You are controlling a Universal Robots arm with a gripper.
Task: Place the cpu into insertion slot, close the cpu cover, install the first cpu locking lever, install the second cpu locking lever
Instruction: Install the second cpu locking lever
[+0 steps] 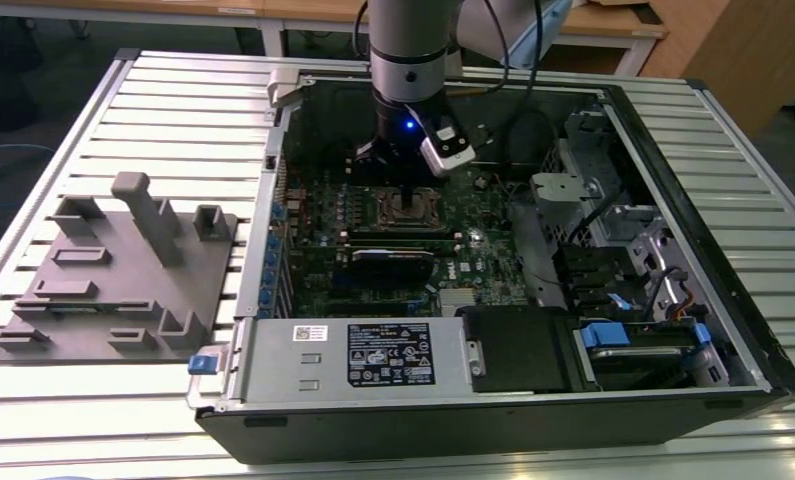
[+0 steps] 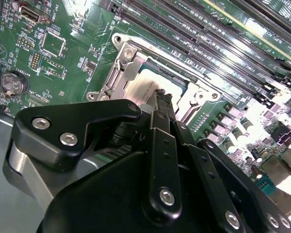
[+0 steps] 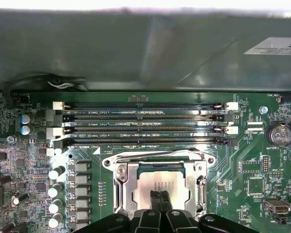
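Observation:
The insertion slot (image 1: 404, 205) sits in the green motherboard inside the open computer case. In both wrist views the cpu (image 3: 148, 183) (image 2: 138, 87) lies in it, its dull silvery top showing through the cut-out of the cpu cover (image 3: 122, 187) (image 2: 123, 65), which lies flat around it. A thin wire lever (image 3: 157, 154) runs along the socket's edge beside the memory slots. My gripper (image 3: 160, 200) (image 2: 162, 98) (image 1: 400, 178) hangs straight over the cpu's middle, its two slim black fingertips pressed together with nothing between them. Whether they touch the chip I cannot tell.
Several long memory slots (image 3: 145, 124) lie just beyond the socket, below the case wall (image 3: 136, 48). A black expansion card (image 1: 394, 255), a power supply (image 1: 357, 355) and drive bays (image 1: 624, 220) crowd the case. A grey fixture block (image 1: 117, 270) stands on the table at the exterior view's left.

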